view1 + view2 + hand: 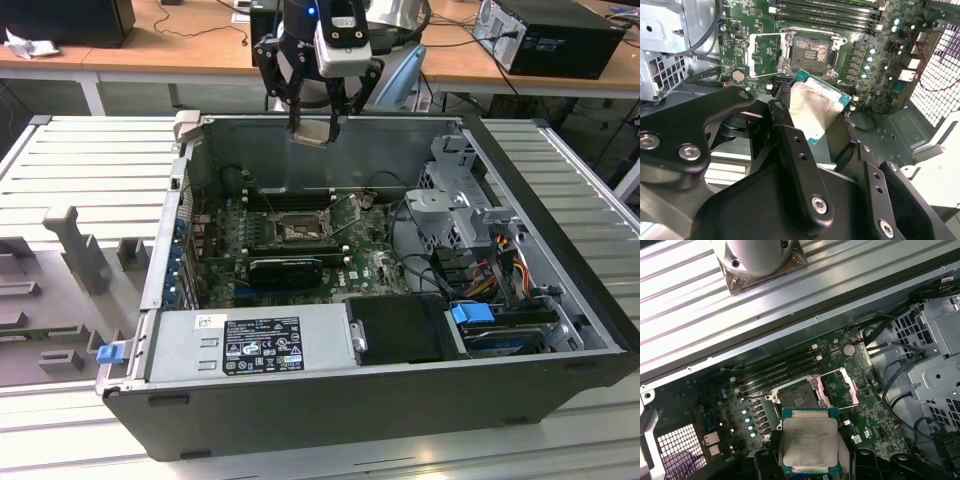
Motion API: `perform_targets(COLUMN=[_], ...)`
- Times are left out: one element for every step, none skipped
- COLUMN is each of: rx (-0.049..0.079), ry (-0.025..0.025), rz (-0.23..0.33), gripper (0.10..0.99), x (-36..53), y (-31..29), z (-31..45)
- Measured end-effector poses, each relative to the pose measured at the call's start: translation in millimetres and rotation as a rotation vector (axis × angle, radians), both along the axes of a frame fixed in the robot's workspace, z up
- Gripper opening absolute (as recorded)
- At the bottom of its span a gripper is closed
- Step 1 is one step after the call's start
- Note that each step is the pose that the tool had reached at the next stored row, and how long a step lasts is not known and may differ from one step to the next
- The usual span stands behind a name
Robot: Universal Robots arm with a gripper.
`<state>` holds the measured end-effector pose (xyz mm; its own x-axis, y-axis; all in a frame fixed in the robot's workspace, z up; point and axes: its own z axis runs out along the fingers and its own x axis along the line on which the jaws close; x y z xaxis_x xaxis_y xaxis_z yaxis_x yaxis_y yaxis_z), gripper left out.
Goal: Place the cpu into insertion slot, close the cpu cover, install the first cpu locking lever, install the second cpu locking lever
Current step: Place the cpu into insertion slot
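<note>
The hand grips the cpu by its edges above the computer case. In the exterior view the socket sits at six o'clock from it, its cpu cover raised, ready.

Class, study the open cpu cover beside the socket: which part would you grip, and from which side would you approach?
Grip the cpu cover by its outer bar, farthest from the socket, coming from above. It is a thin frame with a square opening, swung open from its socket-side edge, so that free bar probably gives the clearest purchase. The gripper holds the cpu.
</note>
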<state>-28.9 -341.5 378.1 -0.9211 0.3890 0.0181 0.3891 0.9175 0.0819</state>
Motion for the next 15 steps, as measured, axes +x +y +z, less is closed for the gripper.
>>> perform_targets(rx=[0.0,-0.001,-0.002,-0.002,-0.002,-0.003,-0.003,-0.004,-0.005,-0.006,-0.007,-0.008,-0.008,-0.009,-0.01], ry=[0.0,0.0001,0.0001,0.0,0.0,0.0,0.0,0.0,0.0,-0.0001,0.0,0.0,0.0,0.0,0.0], rz=[-0.01,-0.02,-0.03,-0.036,-0.042,-0.048,-0.055,-0.065,-0.074,-0.083,-0.097,-0.108,-0.118,-0.136,-0.155], gripper=[0.525,0.525,0.525,0.525,0.525,0.525,0.525,0.525,0.525,0.525,0.525,0.525,0.525,0.525,0.525], x=[0.0,0.0,0.0,0.0,0.0,0.0,0.0,0.0,0.0,0.0,0.0,0.0,0.0,0.0,0.0], y=[0.0,0.0,0.0,0.0,0.0,0.0,0.0,0.0,0.0,0.0,0.0,0.0,0.0,0.0,0.0], z=[0.0,0.1,0.0,0.0,0.0,0.0,0.0,0.0,0.0,0.0,-0.1,-0.1,-0.1,-0.2,-0.3])
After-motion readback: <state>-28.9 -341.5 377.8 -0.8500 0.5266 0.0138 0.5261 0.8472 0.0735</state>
